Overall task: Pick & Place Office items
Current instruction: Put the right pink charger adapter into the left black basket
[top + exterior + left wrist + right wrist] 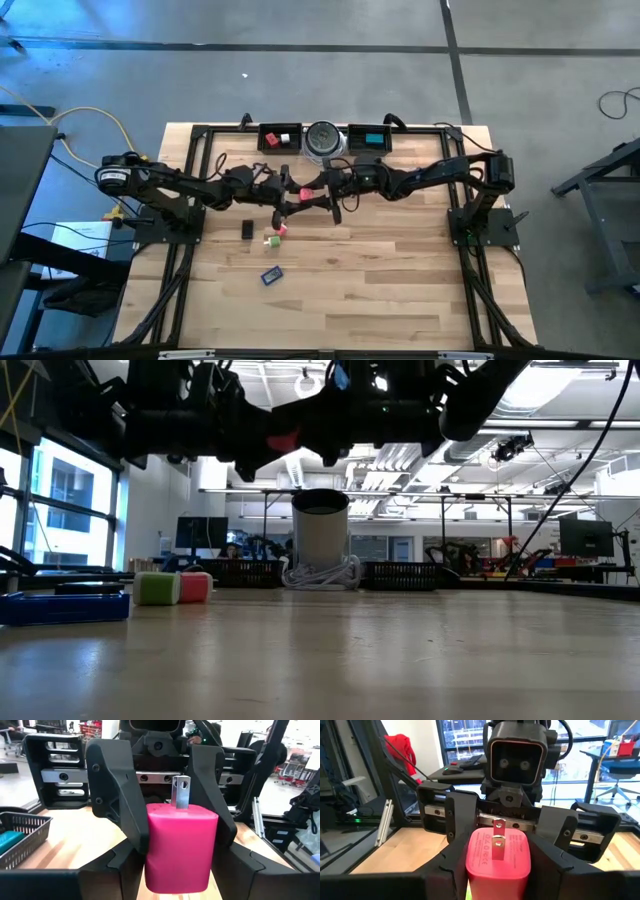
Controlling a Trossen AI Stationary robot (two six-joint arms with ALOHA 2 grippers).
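Two dark arms reach inward from opposite sides of one table (400,290) and meet nose to nose above it. The right gripper (314,192) is clamped on one pink block (180,847). The left gripper (296,196) faces it with its jaws spread to either side of the same block, apparently clear of it. Two long black mesh trays (280,137) lie beyond the grippers at the far edge, with one round silver-grey cylinder (323,140) between them. One tray holds a red piece (270,139) and a white bit (286,139), the other a teal block (372,137). On the opposite side of the grippers, four loose items lie on the boards: one black bar (247,229), one green cube (270,240) touching one red block (281,230), and, farthest off, one blue flat piece (271,274). The tabletop is pale jointed wood in a black frame, on a grey concrete floor. The room is an open workshop with windows and ceiling lights. The held block is smooth, round-cornered plastic with a metal prong on its end.
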